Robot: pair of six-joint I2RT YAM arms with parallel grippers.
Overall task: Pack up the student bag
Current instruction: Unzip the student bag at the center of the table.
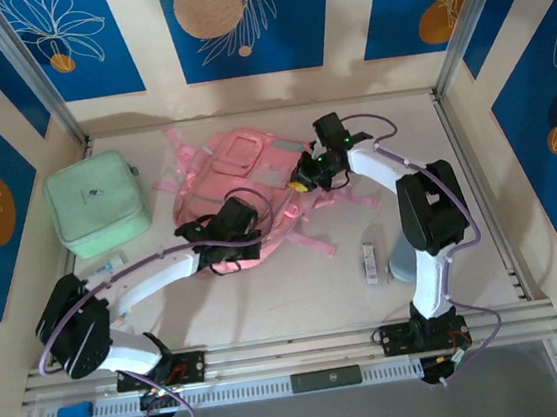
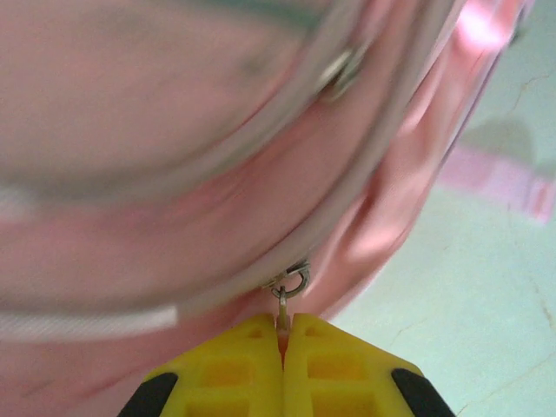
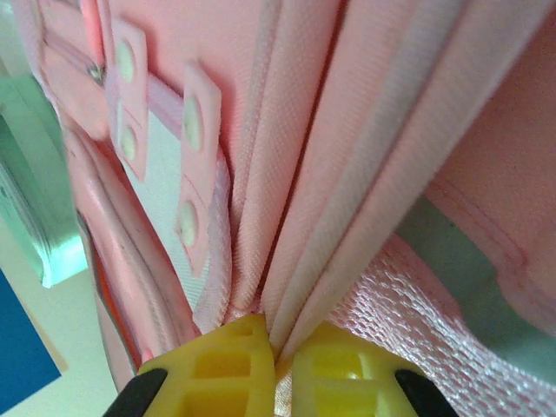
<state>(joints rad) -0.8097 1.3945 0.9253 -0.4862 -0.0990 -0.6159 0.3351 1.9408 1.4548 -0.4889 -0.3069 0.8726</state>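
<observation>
- Well off the outer side of the left gripper [image 2: 283,337] lies the mint green case [image 1: 97,204], with free room between.
- That gripper is pinched together on the zipper pull [image 2: 287,291] of the student bag [image 1: 244,167], which lies straight ahead of its tips. A tug off the zip's line could slip the thin tab out.
- The right gripper [image 3: 274,346] is clamped on a fold of the bag's fabric at its tips. If the arms haul apart, the cloth may slide free.
- Bare table [image 1: 298,287] lies behind both grippers, and the back wall stands close beyond the bag.

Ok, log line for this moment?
left end effector: shut on zipper pull | right end effector: shut on student bag fabric
</observation>
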